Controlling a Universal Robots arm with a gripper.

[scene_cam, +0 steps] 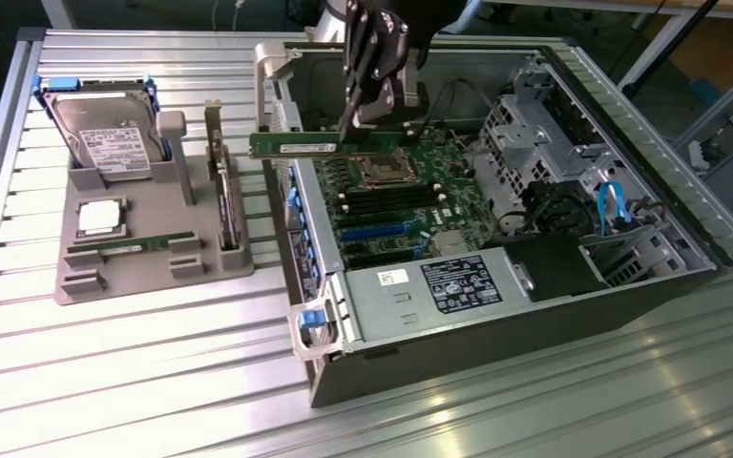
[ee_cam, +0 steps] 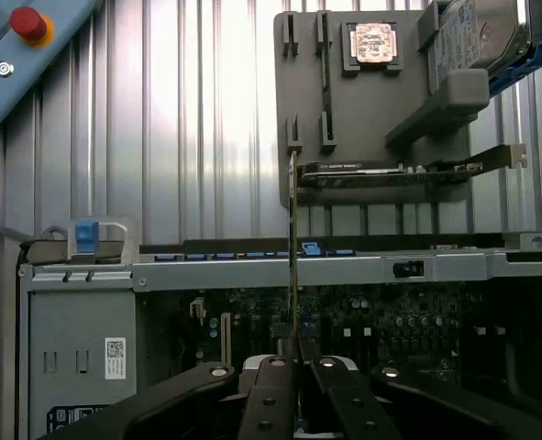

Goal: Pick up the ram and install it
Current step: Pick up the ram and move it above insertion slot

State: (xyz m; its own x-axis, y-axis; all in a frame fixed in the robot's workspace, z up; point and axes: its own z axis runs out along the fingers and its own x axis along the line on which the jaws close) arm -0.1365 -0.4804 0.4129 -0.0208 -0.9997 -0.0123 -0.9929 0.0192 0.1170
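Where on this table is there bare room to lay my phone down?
Free: the ribbed metal table along the exterior view's bottom edge, below the grey plastic parts tray and the open black computer case. Crowded: that tray, and the case, where the gripper holds the green ram stick.

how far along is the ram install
Done: the ram is lifted clear of the grey tray. In hand: the gripper is shut on it, above the open case. Left: it is not yet seated in a motherboard slot.
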